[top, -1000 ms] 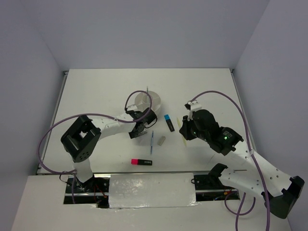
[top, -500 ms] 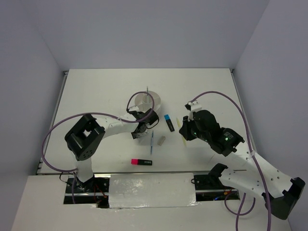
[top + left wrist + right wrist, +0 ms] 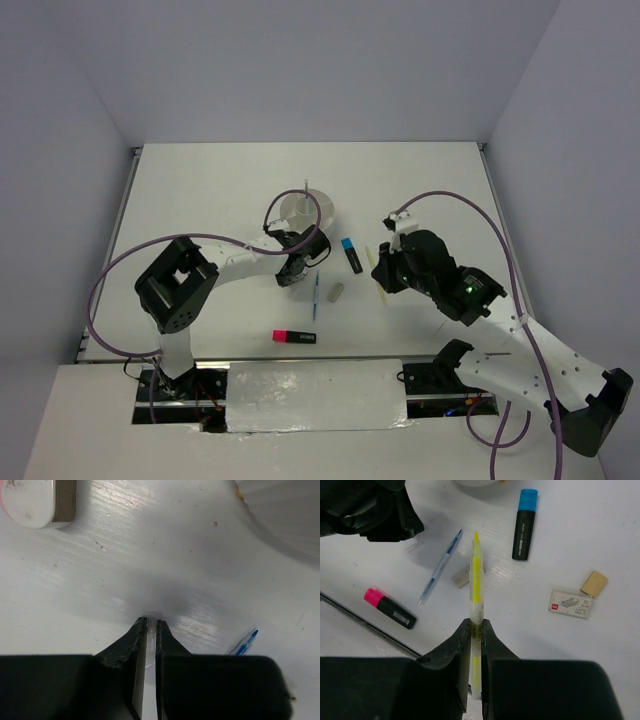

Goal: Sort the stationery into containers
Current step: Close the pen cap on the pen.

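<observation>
The round white cup (image 3: 305,212) stands mid-table, and its wall shows in the left wrist view (image 3: 285,510). My left gripper (image 3: 293,272) is low at the table just in front of the cup. It (image 3: 149,621) is shut on a thin clear piece (image 3: 150,616). My right gripper (image 3: 385,266) is shut on the yellow stick (image 3: 476,575) and holds it (image 3: 475,622) above the table. Below lie a blue pen (image 3: 440,567), a grey eraser (image 3: 460,577), a blue-and-black highlighter (image 3: 524,525) and a pink-and-black highlighter (image 3: 390,608).
A tan eraser (image 3: 594,584) and a white labelled eraser (image 3: 571,602) lie to the right, hidden under my right arm in the top view. A white-and-tan eraser (image 3: 40,500) lies near my left gripper. The table's front edge (image 3: 300,357) is close in front of the pink highlighter.
My left gripper has shifted slightly to the right in front of the cup. My right gripper has barely moved and still holds the yellow stick.
</observation>
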Tool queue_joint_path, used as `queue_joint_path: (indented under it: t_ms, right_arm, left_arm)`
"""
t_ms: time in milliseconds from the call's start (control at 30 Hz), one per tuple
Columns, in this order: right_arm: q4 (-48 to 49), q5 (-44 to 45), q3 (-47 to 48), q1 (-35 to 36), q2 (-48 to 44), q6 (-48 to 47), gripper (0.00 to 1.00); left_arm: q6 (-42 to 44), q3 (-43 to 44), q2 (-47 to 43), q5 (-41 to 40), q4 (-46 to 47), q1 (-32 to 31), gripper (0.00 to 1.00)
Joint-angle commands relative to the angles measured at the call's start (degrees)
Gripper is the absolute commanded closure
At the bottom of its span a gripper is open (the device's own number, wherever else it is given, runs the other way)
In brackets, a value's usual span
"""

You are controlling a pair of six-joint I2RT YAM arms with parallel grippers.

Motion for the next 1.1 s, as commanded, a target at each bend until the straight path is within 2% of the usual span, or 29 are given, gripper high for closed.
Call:
queue_joint_path:
  t_ms: [0,133,167,200,367,500,567,633,700,767,800,900,1067]
  right_arm:
    - [2.8,-0.9,-0.5,0.4,-0.9,-0.6,0.98]
    - [2.5,-1.0,-0.4,0.5,-1.0,-0.7,0.98]
    - [2.5,-1.0,-0.3,0.5,-1.2,-0.5,0.98]
    - [2.5,-1.2,-0.4,0.4,-1.3,-0.5,0.98]
    - [5.3,-4.5,-1.8,0.4,-3.1,1.2,0.99]
    - [11.7,-11.7,-4.6,0.5,-3.8,5.4,1.0]
    - [19.6,-17.2,-8.0,1.4,-4.8,9.0,1.0]
    - [29.1,-20.5,-11.8,2.8,-5.7,13.0,1.0]
    - [36.2,-20.1,-13.3,5.9,-5.9,15.1,1.0]
    - [42.0,-17.0,-15.4,10.6,-5.7,17.8,1.0]
    - [47.1,-15.7,-16.5,12.4,-5.1,18.9,1.0]
    - [53.8,-10.6,-16.2,18.9,-1.8,19.1,1.0]
    - [59.4,-5.8,-13.8,24.4,3.4,19.3,1.0]
  left_arm:
    - [-0.1,1.3,0.4,1.1,1.0,-0.1,0.87]
    - [1.1,1.8,-2.9,0.5,3.0,-0.1,0.93]
    - [1.4,1.9,-3.5,0.4,3.7,-0.1,0.98]
    - [1.5,2.0,-4.9,0.4,3.8,-0.1,1.0]
    - [1.6,2.0,-10.7,-2.3,2.7,-0.1,1.0]
    - [3.1,-1.3,-21.5,-3.5,5.6,-0.1,1.0]
    - [7.2,-6.1,-26.6,-2.4,12.6,-0.1,1.0]
    - [10.7,-12.1,-35.3,-0.9,19.0,-0.1,1.0]
    - [16.0,-18.7,-45.0,2.6,29.6,-0.1,1.0]
    - [21.4,-22.0,-53.2,5.2,35.3,-0.1,1.0]
    - [22.6,-24.0,-55.7,7.2,39.7,-0.2,1.0]
    - [26.8,-27.0,-63.2,11.9,45.9,-0.2,1.0]
    - [29.6,-32.5,-72.3,19.3,55.8,-0.2,1.0]
